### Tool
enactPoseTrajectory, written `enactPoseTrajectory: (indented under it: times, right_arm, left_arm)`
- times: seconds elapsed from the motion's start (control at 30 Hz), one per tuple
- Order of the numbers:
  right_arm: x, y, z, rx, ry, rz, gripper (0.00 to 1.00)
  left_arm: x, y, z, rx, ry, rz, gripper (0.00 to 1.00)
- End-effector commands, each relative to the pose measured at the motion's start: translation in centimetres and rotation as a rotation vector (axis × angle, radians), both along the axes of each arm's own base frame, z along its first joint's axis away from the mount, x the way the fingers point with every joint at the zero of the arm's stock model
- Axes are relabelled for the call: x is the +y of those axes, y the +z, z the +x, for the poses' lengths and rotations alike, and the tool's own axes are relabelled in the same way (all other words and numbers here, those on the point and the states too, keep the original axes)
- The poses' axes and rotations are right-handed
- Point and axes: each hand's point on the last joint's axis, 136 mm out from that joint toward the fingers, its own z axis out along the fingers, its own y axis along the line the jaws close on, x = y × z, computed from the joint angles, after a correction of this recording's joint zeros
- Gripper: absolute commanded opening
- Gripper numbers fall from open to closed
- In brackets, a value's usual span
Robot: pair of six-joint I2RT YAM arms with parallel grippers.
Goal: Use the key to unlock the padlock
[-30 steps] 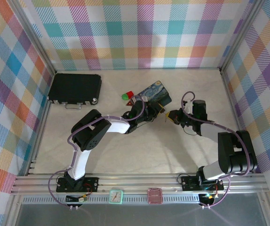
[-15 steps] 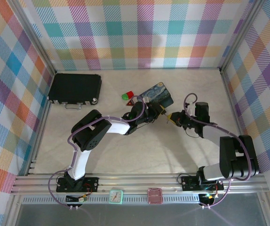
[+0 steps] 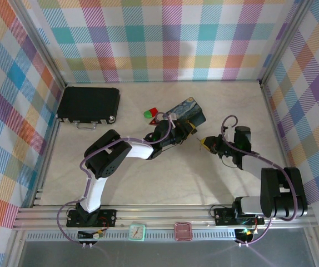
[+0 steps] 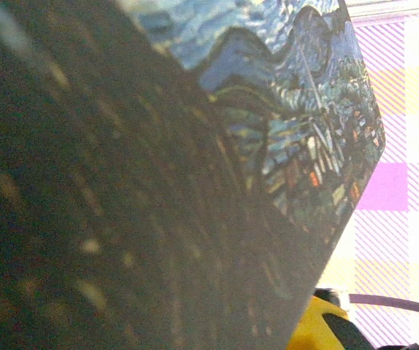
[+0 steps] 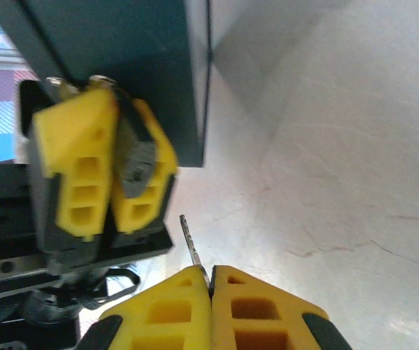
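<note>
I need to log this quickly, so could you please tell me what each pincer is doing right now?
Left pincer: closed on the tiny blackish metal padlock.
Right pincer: closed on the tiny silvery metal key.

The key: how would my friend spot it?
Find the blue painted tin on the table. Right beside it, the right hand is shut on the key. It is a thin silvery pin, unlike the dark padlock that the left hand grips.
</note>
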Motion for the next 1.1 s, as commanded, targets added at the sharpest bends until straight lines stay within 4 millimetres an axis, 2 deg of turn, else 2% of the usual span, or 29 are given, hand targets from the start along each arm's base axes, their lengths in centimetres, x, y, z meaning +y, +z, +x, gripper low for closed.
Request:
enactPoseTrajectory:
  times: [0.0, 0.1, 0.27, 0.67, 0.8, 1.07]
  right_arm:
    - [0.2, 2.5, 1.0, -0.086, 0.004, 0.035, 0.00]
    - [0.4, 3.0, 1.5, -0.100, 0.009, 0.044, 0.00]
    - [0.6, 2.1, 1.7, -0.075, 0.009, 0.040, 0.00]
    - [1.7, 2.4, 1.7, -0.089, 0.028, 0.045, 0.00]
    - [1.5, 1.9, 1.8, -0.074, 0.010, 0.032, 0.00]
    - [1.6, 1.5, 3.1, 0.003, -0.067, 0.124, 0.00]
  left_arm:
    - [-0.7, 1.3, -0.8, -0.048, -0.029, -0.048, 0.00]
    - [-0.9, 1.4, -0.9, -0.046, -0.037, -0.053, 0.00]
    - [-1.0, 1.6, -0.8, -0.052, -0.034, -0.058, 0.00]
    - [-1.4, 1.4, -1.1, -0.046, -0.040, -0.062, 0.00]
    - [-1.5, 1.5, -1.2, -0.043, -0.042, -0.076, 0.00]
    - [-2.1, 1.4, -1.8, -0.037, -0.060, -0.079, 0.00]
